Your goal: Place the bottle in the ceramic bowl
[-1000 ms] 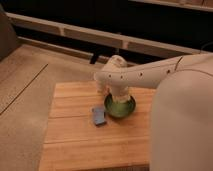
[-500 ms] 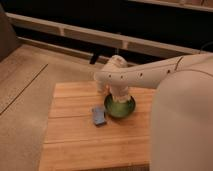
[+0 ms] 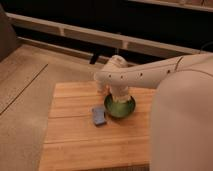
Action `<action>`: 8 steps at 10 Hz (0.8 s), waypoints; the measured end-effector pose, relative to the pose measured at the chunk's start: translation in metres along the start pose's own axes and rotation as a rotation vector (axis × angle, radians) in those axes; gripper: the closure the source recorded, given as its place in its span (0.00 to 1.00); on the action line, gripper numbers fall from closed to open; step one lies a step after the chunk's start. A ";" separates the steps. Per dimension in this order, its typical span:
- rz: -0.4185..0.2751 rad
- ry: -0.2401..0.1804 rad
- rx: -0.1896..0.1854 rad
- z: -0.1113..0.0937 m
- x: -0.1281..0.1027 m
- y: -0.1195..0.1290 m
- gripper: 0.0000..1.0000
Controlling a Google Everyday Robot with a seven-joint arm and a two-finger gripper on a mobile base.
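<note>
The round glossy green ceramic bowl [image 3: 120, 107] sits on the wooden table [image 3: 75, 135], right of centre. My white arm reaches in from the right, and my gripper [image 3: 119, 96] hangs straight down over the bowl, its tip inside or just above the bowl's opening. The bottle is hidden; I cannot tell whether it is in the gripper or in the bowl.
A flat blue-grey rectangular pad [image 3: 99, 116] lies on the table just left of the bowl. My white body [image 3: 182, 120] fills the right side of the view. A low ledge [image 3: 90, 35] runs along the far wall behind the table.
</note>
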 end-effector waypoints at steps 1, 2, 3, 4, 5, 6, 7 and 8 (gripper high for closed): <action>0.000 0.000 0.000 0.000 0.000 0.000 0.78; 0.000 0.000 0.000 0.000 0.000 0.000 0.66; 0.000 0.000 0.000 0.000 0.000 0.000 0.55; 0.000 0.000 0.000 0.000 0.000 0.000 0.45; 0.000 0.000 0.000 0.000 0.000 0.000 0.35; 0.000 0.000 0.000 0.000 0.000 0.000 0.26; 0.000 0.000 0.000 0.000 0.000 0.000 0.21; 0.000 0.000 0.000 0.000 0.000 0.000 0.20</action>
